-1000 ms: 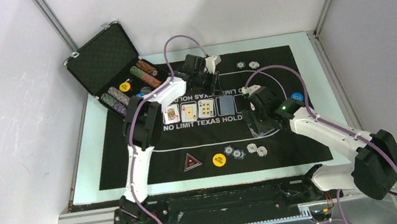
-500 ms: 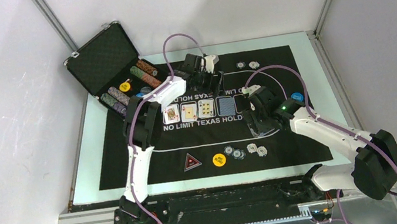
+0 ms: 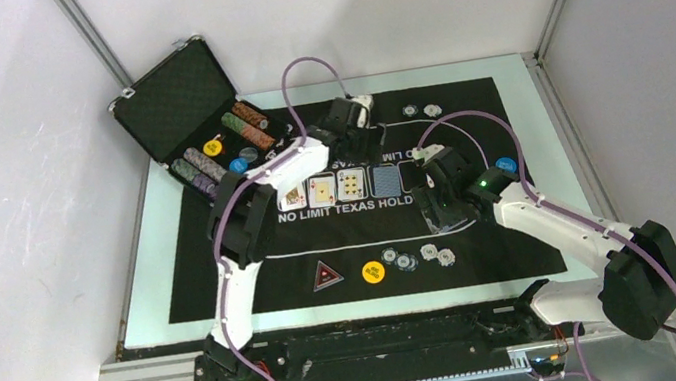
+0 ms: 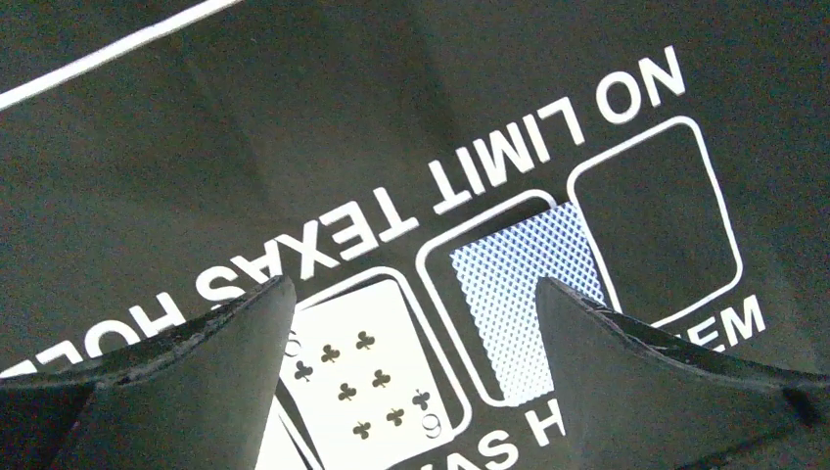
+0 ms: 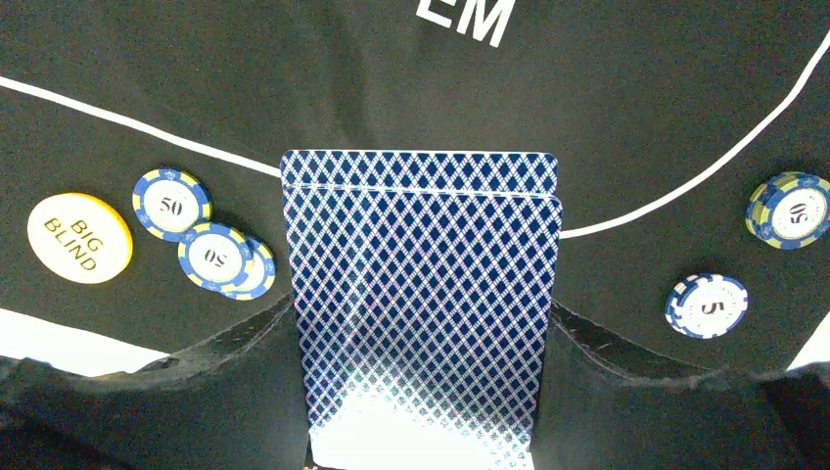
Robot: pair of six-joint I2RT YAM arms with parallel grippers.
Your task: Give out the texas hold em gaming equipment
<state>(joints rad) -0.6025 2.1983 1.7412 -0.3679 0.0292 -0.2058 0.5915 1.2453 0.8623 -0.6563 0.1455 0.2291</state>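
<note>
Left arm's forearm has swung rightward since a second ago; left claw spread, carrying nothing, above the mat; right claw clamped on the blue-backed deck (unmoved).

Done: three face-up cards; one face-down card; fifth box unfilled.

Laid out: one triangle marker; one yellow disc; one blue disc; five near chips; two far chips.

Judged left: last card; chips in the case.
</note>
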